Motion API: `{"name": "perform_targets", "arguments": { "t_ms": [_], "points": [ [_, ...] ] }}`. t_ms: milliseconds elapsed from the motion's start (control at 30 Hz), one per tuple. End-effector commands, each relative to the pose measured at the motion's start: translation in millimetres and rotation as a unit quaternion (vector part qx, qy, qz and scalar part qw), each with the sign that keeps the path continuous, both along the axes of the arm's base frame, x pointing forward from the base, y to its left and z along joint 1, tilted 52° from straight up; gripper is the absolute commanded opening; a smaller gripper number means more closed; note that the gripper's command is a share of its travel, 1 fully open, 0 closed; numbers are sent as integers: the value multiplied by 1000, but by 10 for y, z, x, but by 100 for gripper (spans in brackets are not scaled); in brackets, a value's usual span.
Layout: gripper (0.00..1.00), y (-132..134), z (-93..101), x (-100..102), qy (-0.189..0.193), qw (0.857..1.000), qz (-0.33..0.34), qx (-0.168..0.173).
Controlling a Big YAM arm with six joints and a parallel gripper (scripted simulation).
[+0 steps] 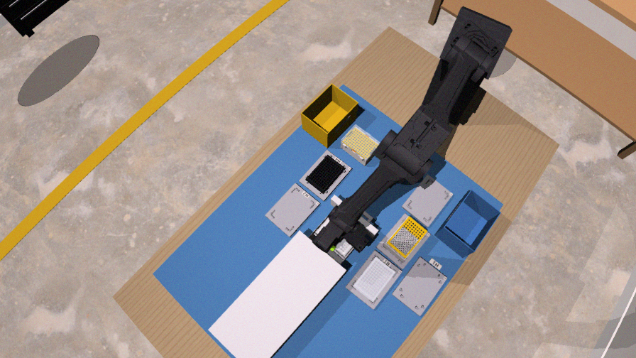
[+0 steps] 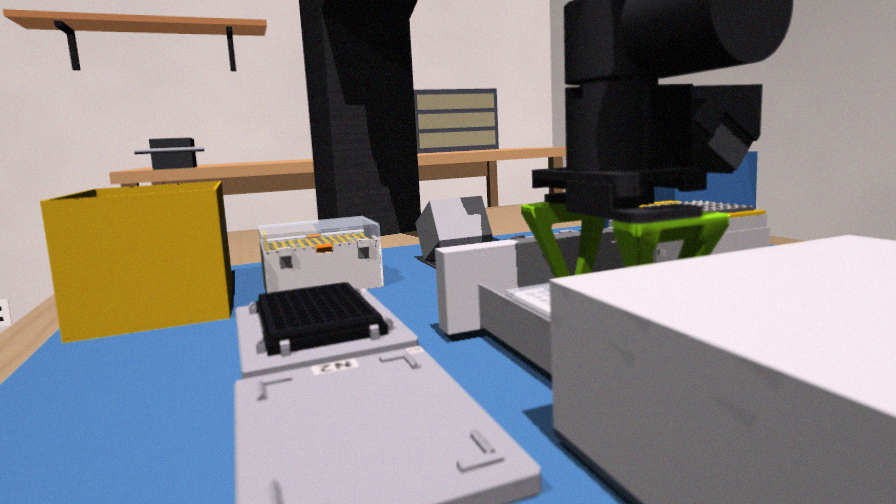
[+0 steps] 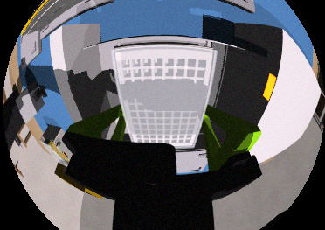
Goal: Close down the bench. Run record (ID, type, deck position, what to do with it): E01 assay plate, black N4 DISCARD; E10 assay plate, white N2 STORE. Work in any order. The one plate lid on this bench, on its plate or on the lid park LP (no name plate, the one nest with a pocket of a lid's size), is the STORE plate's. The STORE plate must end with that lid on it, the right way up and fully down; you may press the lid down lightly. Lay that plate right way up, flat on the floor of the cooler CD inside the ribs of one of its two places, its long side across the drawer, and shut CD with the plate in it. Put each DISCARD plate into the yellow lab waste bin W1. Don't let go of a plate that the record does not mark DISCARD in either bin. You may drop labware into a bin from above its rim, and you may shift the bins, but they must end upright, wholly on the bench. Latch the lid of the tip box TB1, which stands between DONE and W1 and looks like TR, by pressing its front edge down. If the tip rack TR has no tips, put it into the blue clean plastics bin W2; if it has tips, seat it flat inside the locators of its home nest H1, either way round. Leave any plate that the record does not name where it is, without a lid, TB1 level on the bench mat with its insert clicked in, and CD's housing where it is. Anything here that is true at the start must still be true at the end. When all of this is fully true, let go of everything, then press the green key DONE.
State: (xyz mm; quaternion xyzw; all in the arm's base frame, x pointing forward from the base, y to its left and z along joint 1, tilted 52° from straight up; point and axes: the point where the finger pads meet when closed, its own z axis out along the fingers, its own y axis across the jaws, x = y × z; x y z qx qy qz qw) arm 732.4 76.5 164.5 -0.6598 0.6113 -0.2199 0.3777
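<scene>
My gripper (image 1: 341, 247) is shut on the white assay plate (image 3: 163, 96), its green fingers on the two long sides. It holds the plate low inside the open drawer (image 2: 502, 294) of the white cooler CD (image 1: 281, 297); an edge of the plate shows in the drawer in the exterior view (image 2: 531, 297). I cannot tell whether the plate rests on the drawer floor. The black assay plate (image 1: 325, 174) sits on its nest. The N2 nest (image 1: 292, 209) is bare. The yellow bin W1 (image 1: 329, 114) is upright at the back left.
Tip box TB1 (image 1: 359, 143) stands beside W1, clear lid over yellow tips. The tip rack TR (image 1: 407, 236) sits on a nest right of the drawer. Another white plate (image 1: 374, 279) lies on a nest near H1 (image 1: 419, 285). The blue bin W2 (image 1: 468, 225) is at the right.
</scene>
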Motion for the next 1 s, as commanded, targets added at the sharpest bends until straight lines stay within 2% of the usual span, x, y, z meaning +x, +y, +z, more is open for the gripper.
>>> {"name": "perform_targets", "arguments": {
  "t_ms": [0, 833, 867, 967],
  "points": [
    [0, -3, 176, 24, -14, 1000, -1, 2],
    [0, -1, 165, 16, -14, 1000, -1, 2],
    [0, 72, 227, -18, -20, 1000, 0, 6],
    [0, 55, 137, 24, -15, 1000, 0, 5]
  ]
}}
